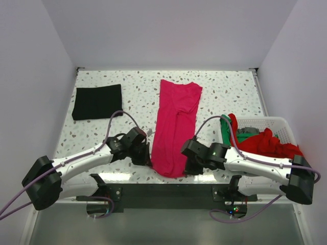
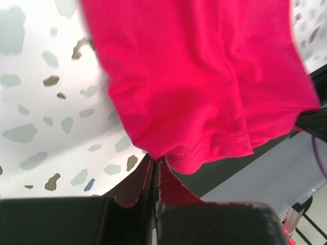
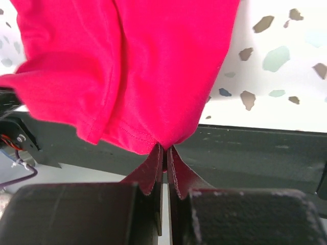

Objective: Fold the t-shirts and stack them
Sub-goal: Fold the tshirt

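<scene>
**While the left claw (image 2: 156,164) and right claw (image 3: 164,152) pinch its near hem, the pink t-shirt (image 1: 176,125) awaits its fold**

Since each claw is clenched on one corner of that hem, the left claw on the left corner and the right claw on the right, the step in hand looks like a crosswise fold. The pink t-shirt lies as a long narrow strip up the middle of the table (image 1: 230,89), its near end at the front edge.

The next move, I judge, calls for both claws to lift together and carry the hem toward the far end. They should keep level so the cloth does not twist, then let go.

Counted:
- two claws
- one pink t-shirt
- one black t-shirt (image 1: 97,102), already folded, at the table's far left
- one red t-shirt (image 1: 266,144) and one green t-shirt (image 1: 226,133), heaped in the white basket (image 1: 282,122) on the right, with a grey scrap I cannot identify
</scene>
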Robot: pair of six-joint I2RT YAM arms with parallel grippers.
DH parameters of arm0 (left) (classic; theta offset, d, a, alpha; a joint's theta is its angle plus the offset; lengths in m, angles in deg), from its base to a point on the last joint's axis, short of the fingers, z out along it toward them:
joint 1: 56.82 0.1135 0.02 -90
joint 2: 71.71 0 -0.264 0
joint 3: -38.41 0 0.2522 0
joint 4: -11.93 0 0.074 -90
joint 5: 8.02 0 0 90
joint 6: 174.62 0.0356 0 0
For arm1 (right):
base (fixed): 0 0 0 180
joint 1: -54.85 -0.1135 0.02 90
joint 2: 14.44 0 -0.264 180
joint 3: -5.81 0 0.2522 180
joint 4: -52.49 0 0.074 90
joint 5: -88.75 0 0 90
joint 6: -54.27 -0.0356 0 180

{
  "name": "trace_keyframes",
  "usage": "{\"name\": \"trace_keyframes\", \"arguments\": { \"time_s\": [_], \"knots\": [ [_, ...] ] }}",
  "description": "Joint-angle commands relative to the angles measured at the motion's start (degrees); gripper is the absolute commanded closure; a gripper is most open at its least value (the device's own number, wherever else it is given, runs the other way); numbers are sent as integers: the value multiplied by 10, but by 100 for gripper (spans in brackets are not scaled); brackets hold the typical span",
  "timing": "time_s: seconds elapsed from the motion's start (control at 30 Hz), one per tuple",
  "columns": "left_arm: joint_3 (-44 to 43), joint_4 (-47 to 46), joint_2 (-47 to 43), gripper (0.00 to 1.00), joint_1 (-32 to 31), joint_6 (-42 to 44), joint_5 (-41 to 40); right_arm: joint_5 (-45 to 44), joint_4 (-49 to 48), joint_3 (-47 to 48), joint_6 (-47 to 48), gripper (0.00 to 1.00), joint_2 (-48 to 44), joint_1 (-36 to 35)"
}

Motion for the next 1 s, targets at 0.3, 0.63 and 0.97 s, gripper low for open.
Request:
{"name": "trace_keyframes", "arguments": {
  "time_s": [0.3, 0.63, 0.97],
  "knots": [
    [-121, -36, 94, 100, 31, 37, -34, -52, 20, 37, 61, 100, -5, 87],
    [-263, -80, 263, 100, 91, 77, 11, 30, -21, 155, 253, 100, 147, 278],
    [-368, -78, 358, 100, 146, 89, 20, 59, -5, 275, 358, 100, 278, 371]
  ]
}}
